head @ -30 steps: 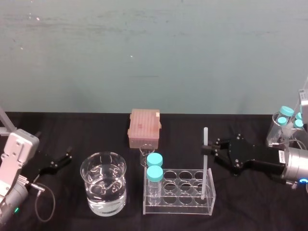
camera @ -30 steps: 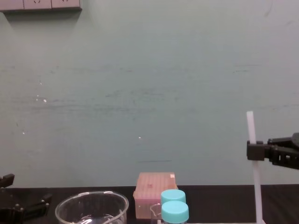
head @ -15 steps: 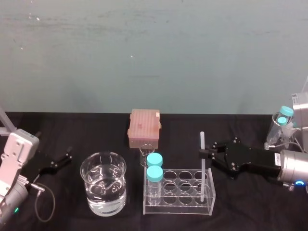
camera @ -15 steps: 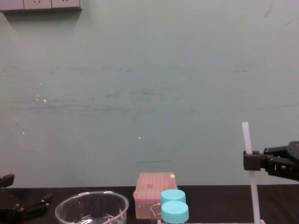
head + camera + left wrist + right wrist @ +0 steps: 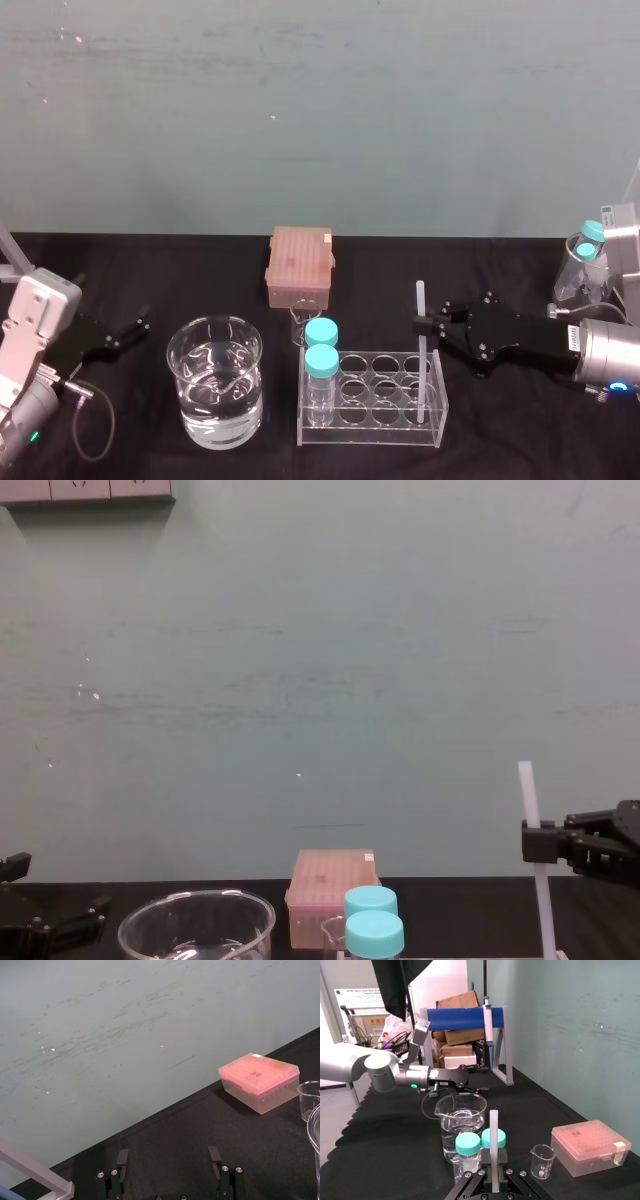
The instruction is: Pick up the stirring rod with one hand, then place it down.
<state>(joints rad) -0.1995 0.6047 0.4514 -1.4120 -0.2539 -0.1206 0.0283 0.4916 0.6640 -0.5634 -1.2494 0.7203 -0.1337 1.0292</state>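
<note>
The stirring rod (image 5: 422, 345) is a thin whitish stick standing upright in the right end of the clear rack (image 5: 375, 425). My right gripper (image 5: 424, 324) reaches in from the right and is shut on the rod a little below its top end. From the chest the rod (image 5: 530, 810) rises above the black fingers (image 5: 540, 842) that clamp it. The right wrist view has the rod (image 5: 494, 1132) upright between the closed fingers (image 5: 486, 1157). My left gripper (image 5: 125, 332) rests open at the table's left, its two fingers (image 5: 121, 1160) apart over bare black cloth.
Two blue-capped bottles (image 5: 321, 362) stand in the rack's left end. A glass beaker of water (image 5: 215, 394) is left of the rack, a tiny beaker (image 5: 303, 324) and a pink tip box (image 5: 299, 266) behind it. More capped bottles (image 5: 588, 255) sit at the far right.
The right gripper has lowered the rod into the rack, its top end sinking steadily. The left arm has stayed still.
</note>
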